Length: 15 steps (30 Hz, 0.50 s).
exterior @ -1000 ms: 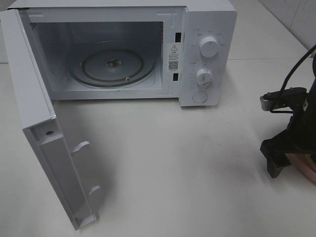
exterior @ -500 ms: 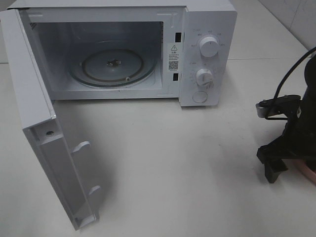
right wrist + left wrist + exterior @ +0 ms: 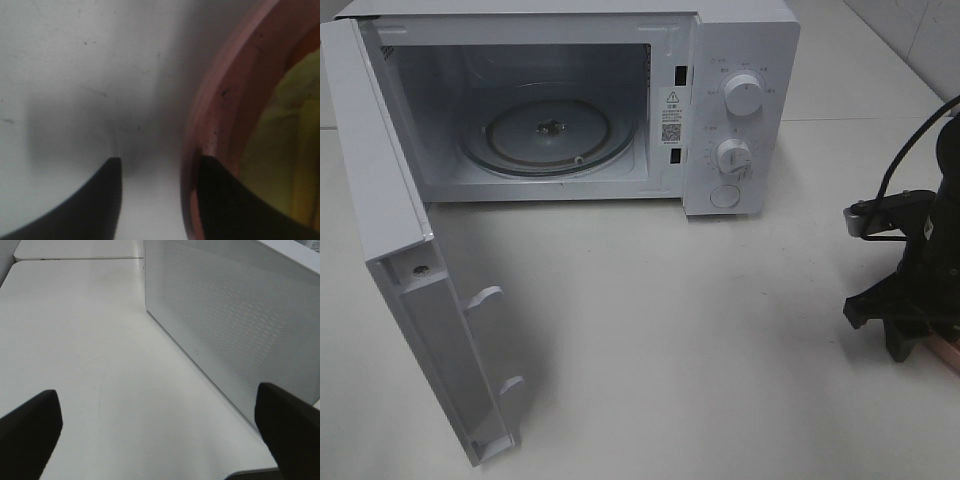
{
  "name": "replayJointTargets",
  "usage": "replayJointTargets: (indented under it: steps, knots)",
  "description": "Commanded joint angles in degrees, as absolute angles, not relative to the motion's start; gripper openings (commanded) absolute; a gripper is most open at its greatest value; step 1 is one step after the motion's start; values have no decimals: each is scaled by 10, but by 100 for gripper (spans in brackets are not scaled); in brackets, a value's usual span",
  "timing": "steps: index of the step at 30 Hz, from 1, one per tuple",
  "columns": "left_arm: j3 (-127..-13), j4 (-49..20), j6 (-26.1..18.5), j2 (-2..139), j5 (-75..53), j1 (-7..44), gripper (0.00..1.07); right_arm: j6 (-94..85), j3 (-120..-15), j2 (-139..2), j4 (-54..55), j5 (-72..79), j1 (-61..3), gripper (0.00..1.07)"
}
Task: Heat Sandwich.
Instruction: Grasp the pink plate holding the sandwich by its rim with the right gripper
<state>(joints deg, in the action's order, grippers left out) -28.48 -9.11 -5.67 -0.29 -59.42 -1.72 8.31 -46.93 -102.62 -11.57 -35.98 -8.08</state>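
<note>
The sandwich (image 3: 295,125) shows only as a blurred yellow mass on the pink plate (image 3: 220,100), close up in the right wrist view. My right gripper (image 3: 160,170) is down at the plate's edge. One finger lies over the rim and the other stands outside it on the table, with a gap still between them. In the high view this gripper (image 3: 900,335) is at the right edge, hiding all but a sliver of the plate (image 3: 948,352). The left gripper (image 3: 160,440) is wide open and empty beside the microwave's open door.
The white microwave (image 3: 740,110) stands at the back with its door (image 3: 420,300) swung fully open to the left. Its glass turntable (image 3: 548,135) is bare. A black cable (image 3: 905,150) loops above the right arm.
The right gripper's jaws have narrowed at the plate's rim, and the arm has shifted slightly right, covering more of the plate. The left arm has not moved.
</note>
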Motion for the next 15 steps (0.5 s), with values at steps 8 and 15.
replayJointTargets:
  steps: [8,15]
  knots:
    - [-282,-95,-55,-18,-588,-14,103,142,-470,-1027,-160,-366,-79,0]
    - [-282,-95,-55,-18,-588,-14,103,142,-470,-1027,-160,-366,-80,0]
